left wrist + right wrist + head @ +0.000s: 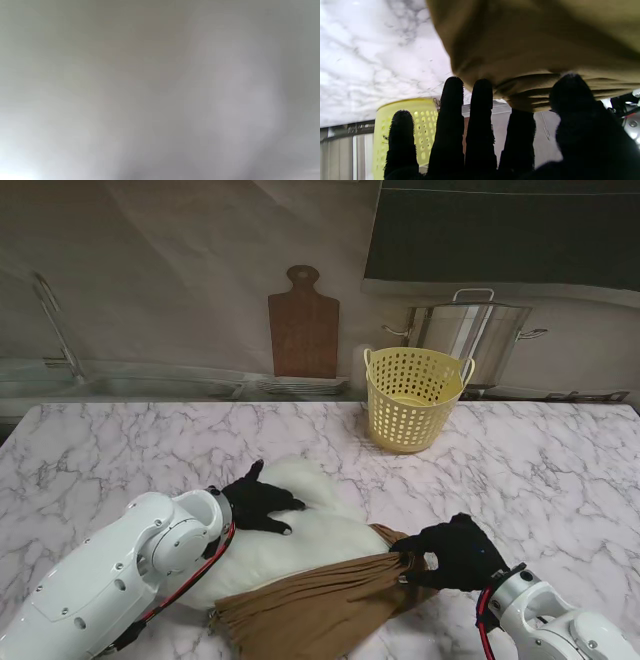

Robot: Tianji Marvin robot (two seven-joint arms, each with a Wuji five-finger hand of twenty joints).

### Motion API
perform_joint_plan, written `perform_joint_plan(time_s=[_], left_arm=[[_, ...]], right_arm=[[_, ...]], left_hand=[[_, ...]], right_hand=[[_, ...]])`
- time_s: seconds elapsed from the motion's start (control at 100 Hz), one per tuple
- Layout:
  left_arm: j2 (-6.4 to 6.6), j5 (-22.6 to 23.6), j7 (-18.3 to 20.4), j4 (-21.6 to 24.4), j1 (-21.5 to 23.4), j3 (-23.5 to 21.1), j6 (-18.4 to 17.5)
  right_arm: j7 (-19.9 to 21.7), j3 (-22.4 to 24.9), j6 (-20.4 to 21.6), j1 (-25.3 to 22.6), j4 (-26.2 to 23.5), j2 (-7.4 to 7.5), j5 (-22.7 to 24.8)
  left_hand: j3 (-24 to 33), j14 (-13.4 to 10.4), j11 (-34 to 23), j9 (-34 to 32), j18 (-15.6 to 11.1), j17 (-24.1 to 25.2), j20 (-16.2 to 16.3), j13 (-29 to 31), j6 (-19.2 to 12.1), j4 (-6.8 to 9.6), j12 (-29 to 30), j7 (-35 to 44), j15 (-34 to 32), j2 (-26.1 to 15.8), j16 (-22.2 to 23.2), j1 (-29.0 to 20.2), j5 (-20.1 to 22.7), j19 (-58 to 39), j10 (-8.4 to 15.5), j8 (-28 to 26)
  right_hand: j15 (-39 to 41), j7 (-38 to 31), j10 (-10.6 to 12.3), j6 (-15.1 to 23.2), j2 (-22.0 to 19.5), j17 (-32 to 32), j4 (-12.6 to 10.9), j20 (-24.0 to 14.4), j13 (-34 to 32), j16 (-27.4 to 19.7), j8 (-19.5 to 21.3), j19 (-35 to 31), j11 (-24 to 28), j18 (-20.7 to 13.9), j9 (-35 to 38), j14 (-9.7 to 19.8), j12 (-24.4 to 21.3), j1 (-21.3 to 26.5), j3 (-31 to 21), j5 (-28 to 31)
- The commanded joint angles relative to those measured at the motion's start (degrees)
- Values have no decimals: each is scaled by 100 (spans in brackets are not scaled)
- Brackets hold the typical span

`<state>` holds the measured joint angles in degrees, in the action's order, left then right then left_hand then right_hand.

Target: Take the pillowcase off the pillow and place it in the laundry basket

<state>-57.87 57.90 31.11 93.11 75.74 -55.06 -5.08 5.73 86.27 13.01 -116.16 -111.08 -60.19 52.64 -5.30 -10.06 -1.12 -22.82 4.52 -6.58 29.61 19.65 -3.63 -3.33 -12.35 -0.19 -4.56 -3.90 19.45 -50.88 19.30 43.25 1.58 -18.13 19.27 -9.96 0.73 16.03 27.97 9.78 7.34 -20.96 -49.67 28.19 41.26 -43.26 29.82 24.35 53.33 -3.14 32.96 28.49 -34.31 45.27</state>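
While your left robot hand (262,502) lies flat on the white pillow (300,535), its black-gloved fingers are spread and pressing down on the fabric, closed around nothing. Your left wrist view gives only a pale blur, so it adds no detail about that grip.

Your right robot hand (452,552) is partly open at the brown pillowcase (310,605), touching a bunched corner of it at the right end of the pillow. In your right wrist view the thumb and forefinger stand apart at gathered folds of the pillowcase (532,50), and the other fingers (451,120) stand straight and spread.

You can see the pillowcase covering only the part of the pillow nearer to you; the farther half of the pillow is bare and white. Both lie on the marble counter (560,470), near its front edge between your two arms.

Your yellow laundry basket (412,398) stands upright on the counter farther from you and to the right, well apart from the pillow. A wooden cutting board (303,325) leans against the wall behind it, beside a steel pot (470,328).
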Motion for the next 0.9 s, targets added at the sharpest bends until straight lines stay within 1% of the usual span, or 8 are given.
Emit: perform_joint_plan(time_s=[0.0,0.09,0.19,0.24,0.33,0.51,0.81,0.89], left_arm=[[174,55,159,-298,55,-16,81],[168,-15,118,-290,5,73,79],[164,-85,86,-310,-67,190,110],[163,-121,76,-323,-94,233,120],[163,-147,70,-335,-121,278,129],[170,-152,129,-296,-101,257,136],[167,-199,116,-278,-122,301,128],[167,-217,109,-287,-133,319,126]], right_arm=[[157,-47,25,113,-6,-13,211],[275,-183,53,271,20,4,70],[401,-331,46,433,72,17,-136],[386,-397,82,513,129,17,-202],[490,-442,147,582,146,33,-274],[355,-560,188,677,176,25,-204],[609,-832,228,1102,193,78,-84],[729,-966,265,1257,243,109,31]], left_hand=[[335,2003,-222,-30,151,65,-48,327,1215,196,-76,517,-546,312,152,-583,366,-8127,-1129,-121],[339,1998,-220,-28,156,62,-47,330,1212,197,-76,521,-545,311,151,-594,375,-8127,-1122,-123],[336,2004,-218,-23,154,59,-47,323,1214,197,-75,520,-541,309,149,-589,372,-8126,-1130,-122],[338,2000,-217,-19,155,64,-47,325,1206,197,-75,519,-541,301,149,-591,371,-8123,-1114,-122],[335,2002,-219,-22,161,61,-46,327,1208,196,-75,521,-541,308,148,-596,375,-8124,-1120,-123],[338,2005,-215,-15,152,62,-48,324,1214,197,-73,518,-540,300,147,-604,370,-8115,-1125,-122],[335,2003,-220,-28,162,64,-45,327,1204,196,-75,521,-540,294,147,-609,376,-8111,-1119,-122],[337,2009,-220,-25,162,59,-45,327,1206,197,-75,524,-540,300,147,-616,383,-8112,-1140,-124]], right_hand=[[-16,-4544,49,-238,385,18,73,22,-314,-57,1063,95,8,181,427,-41,-73,-181,-338,30],[-34,-4460,315,-342,573,93,139,131,-603,-105,1415,150,331,157,924,37,-196,-397,-842,-743],[139,-3357,705,-852,405,111,-216,274,-915,-29,901,85,1328,144,1171,184,-219,-819,-1132,-1580],[284,-2613,817,-1071,411,148,-226,322,-1037,75,310,3,1761,138,1255,276,-216,-846,-1094,-1730],[367,-658,773,-1317,461,120,-234,468,-1115,169,-1583,-92,1815,191,1307,316,-328,-841,-998,-2376],[459,-743,828,-1056,468,148,-223,605,-1159,295,-2986,-212,2173,341,1023,307,-37,-936,-890,-3441],[1007,-698,1045,-707,491,391,-258,510,-1536,543,-3227,-401,3747,393,1196,393,727,-888,-732,-3434],[1079,-867,955,-532,467,437,-246,501,-1537,550,-3194,-464,3670,348,1182,388,704,-962,-728,-3291]])
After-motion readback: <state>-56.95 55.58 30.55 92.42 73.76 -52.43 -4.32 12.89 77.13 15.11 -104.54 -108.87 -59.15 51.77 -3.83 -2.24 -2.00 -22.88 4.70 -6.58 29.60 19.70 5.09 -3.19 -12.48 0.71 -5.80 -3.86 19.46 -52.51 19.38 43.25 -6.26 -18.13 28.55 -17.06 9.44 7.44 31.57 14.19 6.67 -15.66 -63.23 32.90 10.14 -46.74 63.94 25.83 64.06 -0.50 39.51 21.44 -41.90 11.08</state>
